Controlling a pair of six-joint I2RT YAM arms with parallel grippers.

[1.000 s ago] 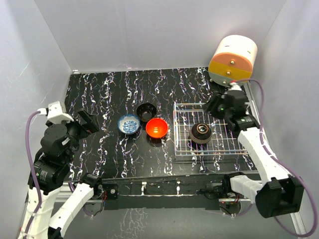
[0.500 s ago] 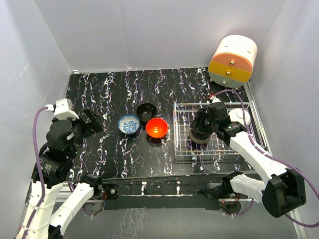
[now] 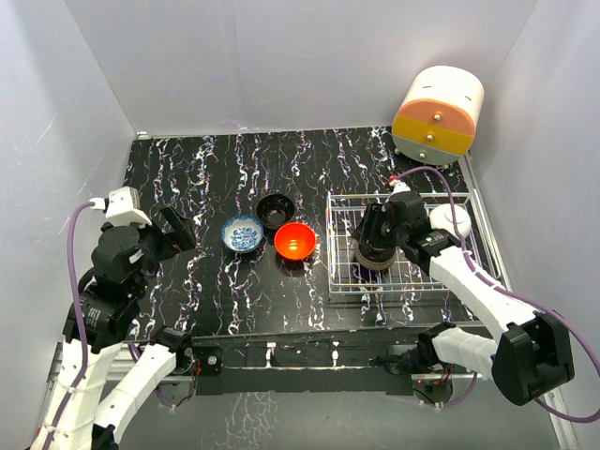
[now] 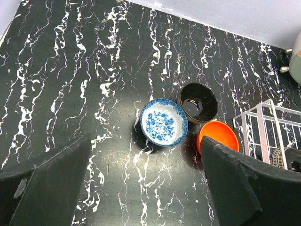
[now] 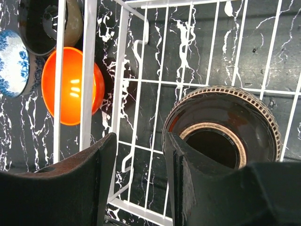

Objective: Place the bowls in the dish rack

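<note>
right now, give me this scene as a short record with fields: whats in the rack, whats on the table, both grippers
dish rack: wire basket, right side of table
in rack: brown ribbed bowl, seemingly bottom up; white bowl at far right
on table: black bowl, blue-and-white bowl, red-orange bowl, clustered left of rack
left gripper: open, empty, above the table's left side
right gripper: open, empty, over rack beside brown ribbed bowl
other: cream-and-orange cabinet behind rack
</note>
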